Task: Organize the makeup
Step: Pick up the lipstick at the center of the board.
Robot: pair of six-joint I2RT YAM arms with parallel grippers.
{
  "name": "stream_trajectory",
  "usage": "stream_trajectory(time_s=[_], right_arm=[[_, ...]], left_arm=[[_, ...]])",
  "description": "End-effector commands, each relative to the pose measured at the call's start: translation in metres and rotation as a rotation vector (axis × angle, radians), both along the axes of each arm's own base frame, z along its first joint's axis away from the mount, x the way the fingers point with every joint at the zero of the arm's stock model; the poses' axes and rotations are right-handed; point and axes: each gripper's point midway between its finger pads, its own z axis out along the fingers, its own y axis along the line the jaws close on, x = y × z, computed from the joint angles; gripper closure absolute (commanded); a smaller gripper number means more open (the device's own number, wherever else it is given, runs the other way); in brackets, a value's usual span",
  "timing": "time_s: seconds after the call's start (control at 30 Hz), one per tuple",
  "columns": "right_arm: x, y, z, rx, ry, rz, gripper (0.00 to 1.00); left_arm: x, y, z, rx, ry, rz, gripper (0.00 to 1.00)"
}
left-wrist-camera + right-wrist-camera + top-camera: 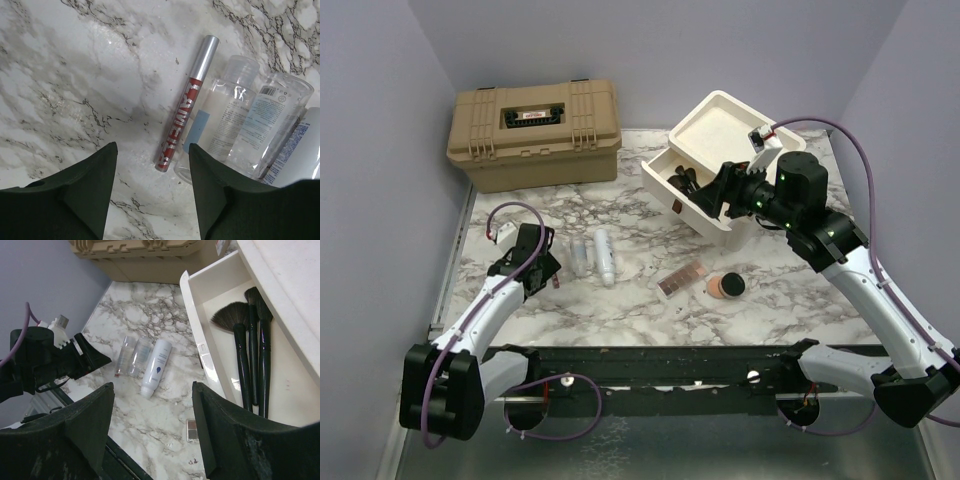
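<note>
A slim red tube (184,112) with a silver cap lies on the marble beside two clear bottles (227,117) and a whitish bottle (605,256). My left gripper (152,150) hovers open over the tube's near end, nothing between its fingers. It sits left of the bottles (548,268). Black-handled brushes (250,355) lie in the cream unit's open drawer (692,205). My right gripper (152,387) stands open and empty above that drawer (708,193). A pink palette (681,279) and a round black compact (726,286) rest mid-table.
A tan toolbox (535,130) stands shut at the back left. The cream drawer unit (715,125) sits at the back right, angled, with a shallow tray on top. Lilac walls close in three sides. A dark rail (650,365) runs along the near edge.
</note>
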Motion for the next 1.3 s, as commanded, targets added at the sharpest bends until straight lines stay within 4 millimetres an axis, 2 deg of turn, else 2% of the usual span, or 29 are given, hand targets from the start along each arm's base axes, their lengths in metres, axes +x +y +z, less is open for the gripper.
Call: stream_trajectory(time_s=[0.0, 0.2, 0.83, 1.13, 1.27], right_arm=[[-0.003, 0.004, 0.004, 0.016, -0.011, 0.022, 0.3], [-0.002, 0.003, 0.004, 0.017, -0.013, 0.012, 0.3], [0.001, 0.007, 0.001, 0.019, 0.001, 0.017, 0.3], [0.002, 0.007, 0.001, 0.017, 0.0, 0.017, 0.3], [0.002, 0.007, 0.0, 0.015, 0.003, 0.019, 0.3]], left_arm=[[0.001, 0.0, -0.007, -0.003, 0.016, -0.015, 0.4], [0.0, -0.001, -0.018, -0.004, 0.057, -0.017, 0.42], [0.0, -0.003, -0.026, -0.001, 0.083, -0.053, 0.43], [-0.003, -0.001, -0.037, 0.008, 0.119, -0.048, 0.44], [-0.004, 0.0, -0.037, 0.017, 0.123, -0.049, 0.47]])
